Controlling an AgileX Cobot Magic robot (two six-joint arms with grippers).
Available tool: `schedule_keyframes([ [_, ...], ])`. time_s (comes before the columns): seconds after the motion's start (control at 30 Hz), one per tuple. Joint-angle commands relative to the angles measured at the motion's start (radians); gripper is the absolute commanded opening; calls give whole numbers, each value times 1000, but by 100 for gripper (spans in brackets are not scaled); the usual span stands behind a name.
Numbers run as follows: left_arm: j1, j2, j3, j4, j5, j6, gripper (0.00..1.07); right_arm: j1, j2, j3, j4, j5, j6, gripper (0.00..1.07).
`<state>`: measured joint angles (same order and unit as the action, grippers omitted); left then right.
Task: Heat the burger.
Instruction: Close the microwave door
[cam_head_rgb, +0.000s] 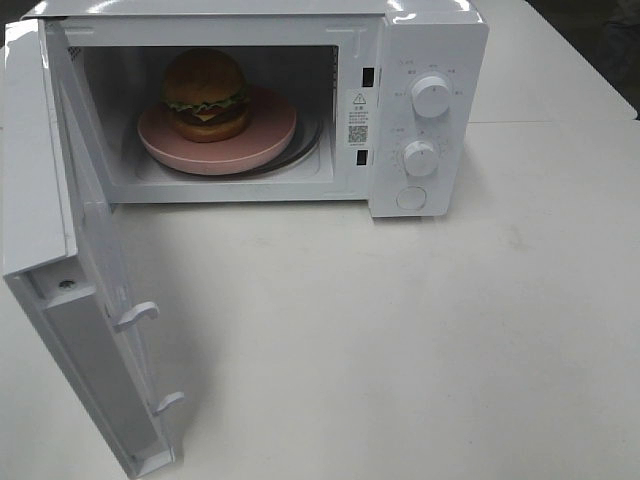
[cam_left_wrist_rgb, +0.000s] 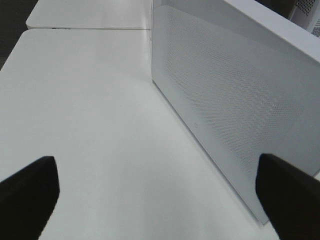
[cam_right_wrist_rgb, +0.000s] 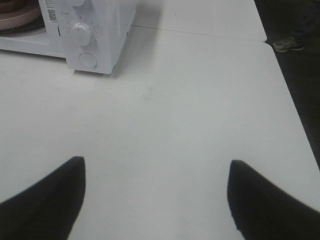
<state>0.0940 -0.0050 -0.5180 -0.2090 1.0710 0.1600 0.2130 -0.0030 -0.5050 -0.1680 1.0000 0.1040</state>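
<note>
Nearest the robot, the microwave door (cam_head_rgb: 90, 330) stands swung wide toward the front of the white table (cam_head_rgb: 400, 350), its two latch hooks (cam_head_rgb: 140, 315) exposed. So the loading looks done but the closing is not. Farther back, inside the open cavity of the microwave (cam_head_rgb: 430, 40), the burger (cam_head_rgb: 205, 95) sits upright on the round pink plate (cam_head_rgb: 270, 135), toward the plate's left half, and the plate rests on the glass turntable (cam_head_rgb: 312, 140). What is left, by my reading: shut the door, then turn one of the two dials – the upper dial (cam_head_rgb: 431, 96) or the lower dial (cam_head_rgb: 420, 157) – to start the heating.

Neither arm appears in the overhead view; both are drawn back near the table's front. The left gripper (cam_left_wrist_rgb: 157, 200) hovers high over bare table with its dark fingers spread wide and nothing between them, facing the door's dotted outer face – well placed to push it closed. The right gripper (cam_right_wrist_rgb: 157, 195) is likewise spread and empty, aimed across the table at the control panel, well apart from it.
</note>
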Motion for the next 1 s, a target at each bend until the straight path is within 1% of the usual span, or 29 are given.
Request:
schedule_keyframes([
  [0.03,3,-16,2,-9,2,-5,100,-4,-28,3,1,-5,-9,76],
  [1.0,3,-16,0,-9,-3,-5,100,-4,-28,3,1,-5,-9,75],
])
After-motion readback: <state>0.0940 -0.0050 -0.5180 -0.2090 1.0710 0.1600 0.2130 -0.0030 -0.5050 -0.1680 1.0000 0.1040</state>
